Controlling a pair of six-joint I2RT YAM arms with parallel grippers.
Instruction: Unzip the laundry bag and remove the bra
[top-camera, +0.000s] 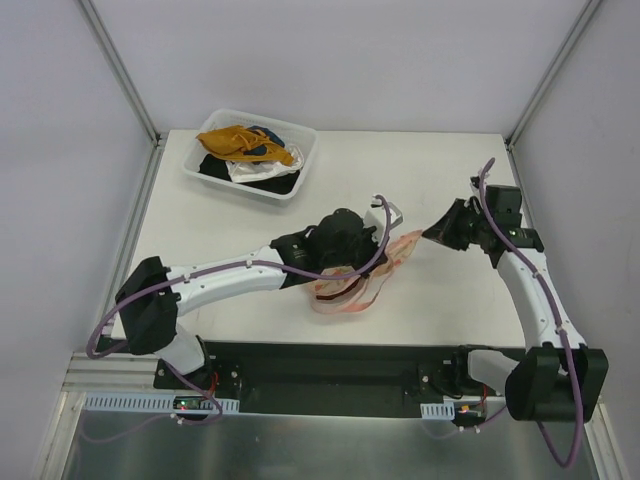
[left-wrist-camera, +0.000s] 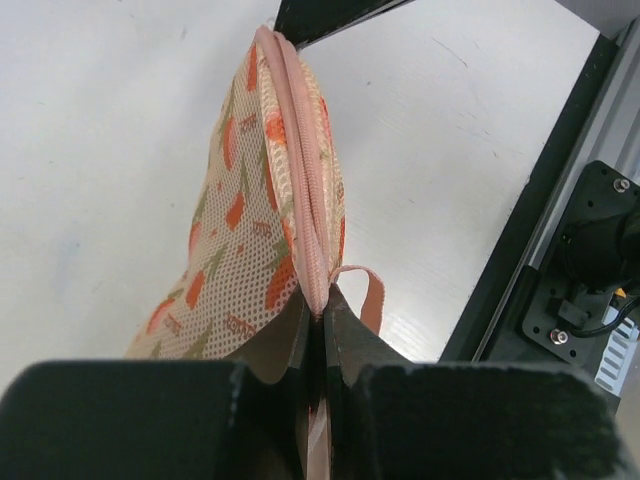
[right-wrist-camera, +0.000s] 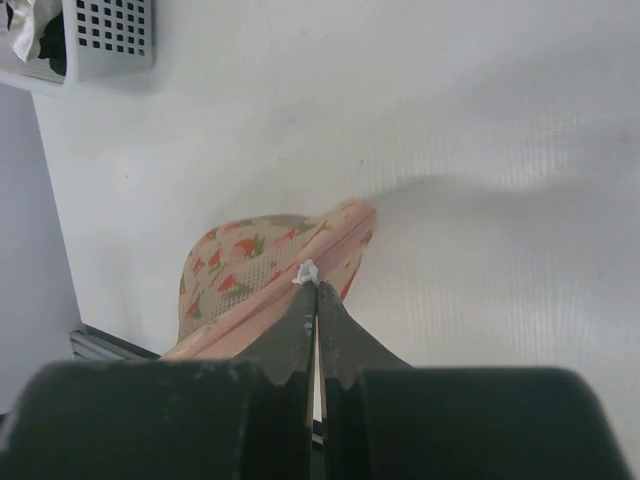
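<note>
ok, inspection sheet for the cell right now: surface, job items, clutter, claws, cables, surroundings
surface: white table, no spills or marks seen
job's things: laundry bag mid-table, held between both claws; zipper shut along the stretch the left wrist view shows
bra: a dark red strip of it shows in the bag's opening
clutter: plastic bin of clothes at the far left, mustard garment on top, apart from the bag
grippers: left claw shut on the bag's zipper rim; right claw shut on the rim at the other end, next to a small white tab
cables: purple cables run along both arms; no snag seen
surroundings: enclosure walls, white, with metal frame posts
</note>
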